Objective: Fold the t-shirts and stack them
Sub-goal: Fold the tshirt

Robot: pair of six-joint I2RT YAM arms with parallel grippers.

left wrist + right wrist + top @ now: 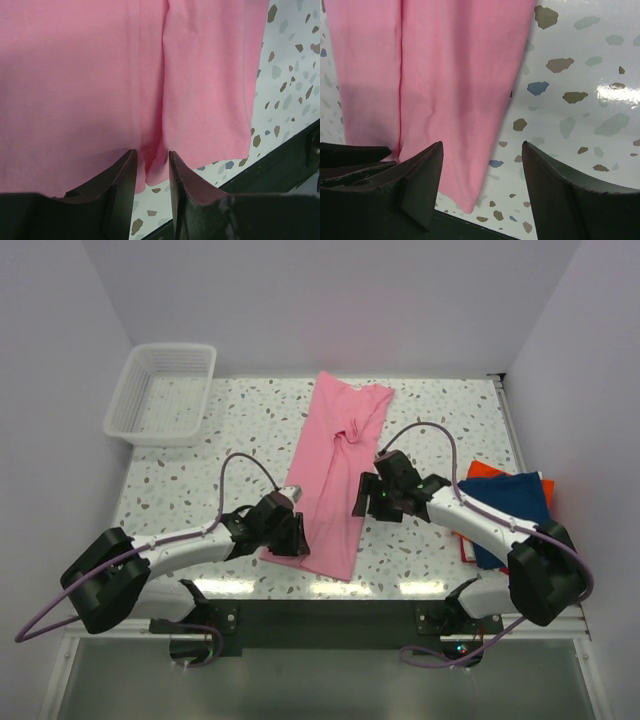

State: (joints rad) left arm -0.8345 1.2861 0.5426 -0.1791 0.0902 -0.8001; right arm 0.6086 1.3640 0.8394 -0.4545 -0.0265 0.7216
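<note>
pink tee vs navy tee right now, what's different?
Shape: the pink t-shirt is a long narrow strip; the navy t-shirt is a compact folded rectangle.
Place: the pink t-shirt lies directly on the table, mid-way across; the navy t-shirt sits at the right edge atop the orange-red t-shirt.
Shared: both are plain cloth, lying flat.
</note>
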